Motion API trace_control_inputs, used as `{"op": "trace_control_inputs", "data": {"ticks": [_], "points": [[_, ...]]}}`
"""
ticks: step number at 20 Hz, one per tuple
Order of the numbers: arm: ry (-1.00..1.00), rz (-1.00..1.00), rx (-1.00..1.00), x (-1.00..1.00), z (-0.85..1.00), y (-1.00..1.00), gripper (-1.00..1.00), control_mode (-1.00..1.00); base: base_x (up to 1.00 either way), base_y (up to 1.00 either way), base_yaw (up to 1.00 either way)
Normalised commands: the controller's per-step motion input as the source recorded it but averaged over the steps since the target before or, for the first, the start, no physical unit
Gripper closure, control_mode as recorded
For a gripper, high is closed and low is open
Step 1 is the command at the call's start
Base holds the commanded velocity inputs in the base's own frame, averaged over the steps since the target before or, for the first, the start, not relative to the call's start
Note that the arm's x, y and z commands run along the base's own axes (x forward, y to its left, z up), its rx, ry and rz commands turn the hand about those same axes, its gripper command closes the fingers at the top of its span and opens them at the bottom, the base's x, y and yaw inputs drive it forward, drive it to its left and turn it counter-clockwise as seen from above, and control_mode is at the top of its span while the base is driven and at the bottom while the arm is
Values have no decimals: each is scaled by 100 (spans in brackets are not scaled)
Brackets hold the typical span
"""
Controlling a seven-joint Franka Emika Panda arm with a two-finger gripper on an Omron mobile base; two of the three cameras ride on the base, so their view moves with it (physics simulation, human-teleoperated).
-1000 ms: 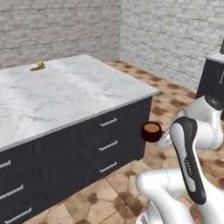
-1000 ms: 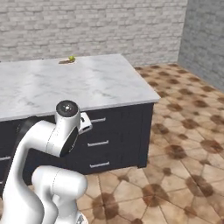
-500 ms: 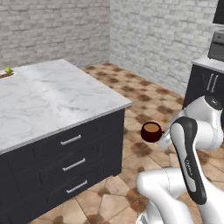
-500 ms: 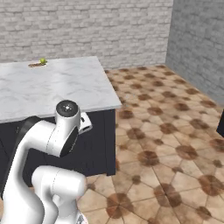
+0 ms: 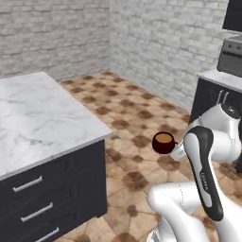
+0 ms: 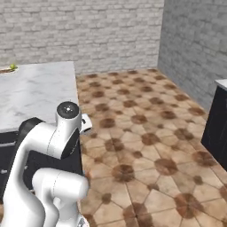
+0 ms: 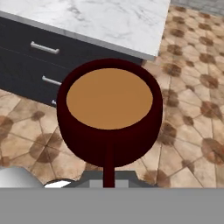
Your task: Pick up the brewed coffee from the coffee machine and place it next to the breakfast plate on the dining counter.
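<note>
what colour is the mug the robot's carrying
Dark red, with light brown coffee inside. The mug shows best in the hand view.

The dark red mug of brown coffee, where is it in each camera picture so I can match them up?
Left base view: the small round dark red mug of brown coffee hangs right of centre, over the tiled floor, just left of the white arm.
Right base view: not seen; the arm's elbow stands in front.
Hand view: the mug sits at centre, handle toward the camera.
Shared landmark: the white marble-topped counter with dark drawers.

Brick walls [image 5: 156, 42] — brown tiled floor [image 6: 146, 146]
</note>
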Motion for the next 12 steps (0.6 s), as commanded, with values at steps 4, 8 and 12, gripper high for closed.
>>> {"op": "trace_control_inputs", "data": {"ticks": [4,8,12], "points": [[0,0,0,0,0,0,100,100,100,-96,8],[0,0,0,0,0,0,100,100,100,-93,12],[0,0,0,0,0,0,100,100,100,-78,23]]}}
